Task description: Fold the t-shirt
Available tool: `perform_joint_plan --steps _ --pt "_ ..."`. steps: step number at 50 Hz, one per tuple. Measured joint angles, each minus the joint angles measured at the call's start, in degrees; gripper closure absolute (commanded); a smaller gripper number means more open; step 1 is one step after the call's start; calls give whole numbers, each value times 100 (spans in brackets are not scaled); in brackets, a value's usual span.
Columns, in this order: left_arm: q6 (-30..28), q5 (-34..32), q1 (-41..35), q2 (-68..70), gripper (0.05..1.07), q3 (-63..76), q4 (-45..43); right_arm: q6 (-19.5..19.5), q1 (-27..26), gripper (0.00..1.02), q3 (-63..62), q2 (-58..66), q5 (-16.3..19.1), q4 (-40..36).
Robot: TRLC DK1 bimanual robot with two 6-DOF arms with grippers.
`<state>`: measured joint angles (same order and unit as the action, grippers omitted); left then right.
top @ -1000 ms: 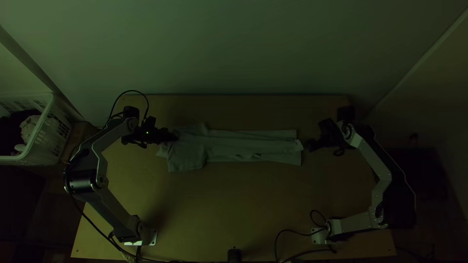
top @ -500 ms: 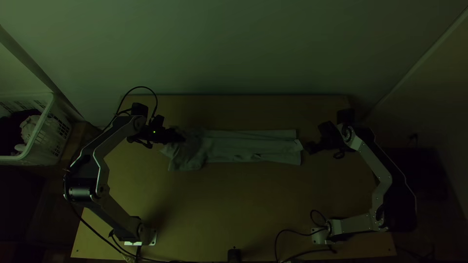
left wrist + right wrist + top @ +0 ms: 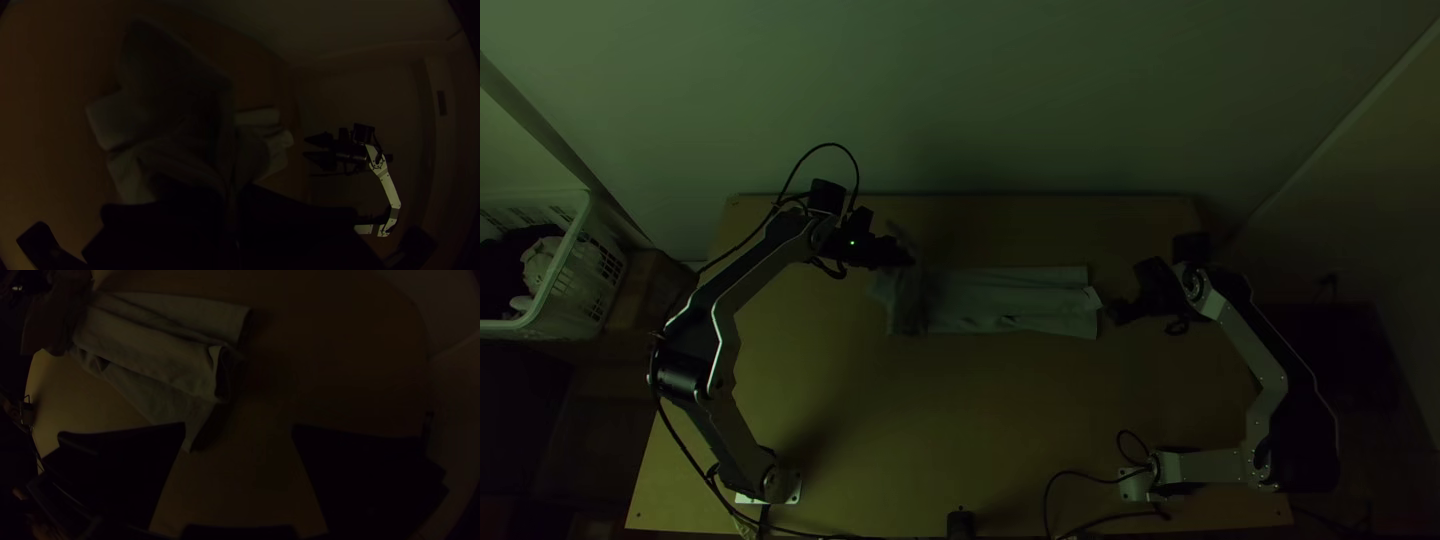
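In the top view, across the middle of a light wood table, a pale shirt in a long narrow strip with lengthwise folds. At its left end, bunched and blurred, drawn up to the left claw. At its right end, nearly level across, with a small pale flap and the right claw just beside. Behind the table, a plain wall. Off the table's left side, a white basket with dark and pale cloth inside. At the near edge, a small black object

In the left wrist view, very dim, loose folds of shirt gathered up between the fingers of the left claw, closed on the cloth. Exact part of the shirt in its grip too dark to tell. Farther off, the other arm, with claw fingers apart

In the right wrist view, the right claw spread wide, with nothing between its fingers but a view of the table. Near it, the shirt's end in uneven layers, one corner partly hidden by a finger; contact there impossible to tell
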<state>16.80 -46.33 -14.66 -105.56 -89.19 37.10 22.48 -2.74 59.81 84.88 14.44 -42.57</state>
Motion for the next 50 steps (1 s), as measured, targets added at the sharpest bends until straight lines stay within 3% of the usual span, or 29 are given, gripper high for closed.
perform_joint_plan --steps 50 --pt "1674 50 -2083 -2859 105 -3685 -907 -409 -798 4 -590 -776 0 26"
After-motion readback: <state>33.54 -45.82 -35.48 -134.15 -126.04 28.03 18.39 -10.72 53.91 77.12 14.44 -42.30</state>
